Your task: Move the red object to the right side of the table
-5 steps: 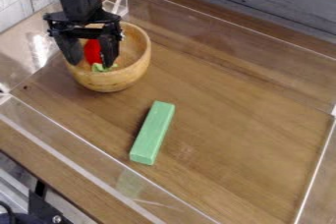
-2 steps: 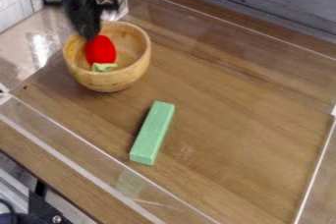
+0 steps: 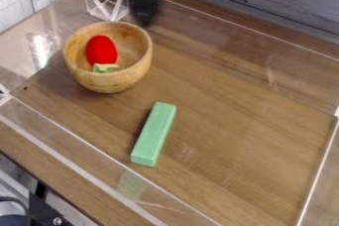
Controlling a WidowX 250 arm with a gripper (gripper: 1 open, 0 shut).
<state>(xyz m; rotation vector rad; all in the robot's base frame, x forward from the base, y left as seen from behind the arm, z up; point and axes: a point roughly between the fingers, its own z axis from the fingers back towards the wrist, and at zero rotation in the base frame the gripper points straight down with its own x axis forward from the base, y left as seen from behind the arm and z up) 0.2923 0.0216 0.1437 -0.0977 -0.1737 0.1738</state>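
The red object [image 3: 101,49], a small rounded toy with a pale green leafy end, lies inside the wooden bowl [image 3: 129,73] at the left of the table [image 3: 239,81]. My gripper [image 3: 143,14] is a dark motion-blurred shape above the table's far edge, up and to the right of the bowl. Its fingers look pressed together and I see nothing red between them. It is well apart from the red object.
A long green rectangular block [image 3: 155,133] lies on the tabletop in front of the bowl, toward the near edge. Low clear plastic walls [image 3: 79,141] run around the table. Bare wood stretches across the right half.
The gripper stood open around the red object in the bowl, then shut, rose and swung to the right. The red object stayed in the bowl.
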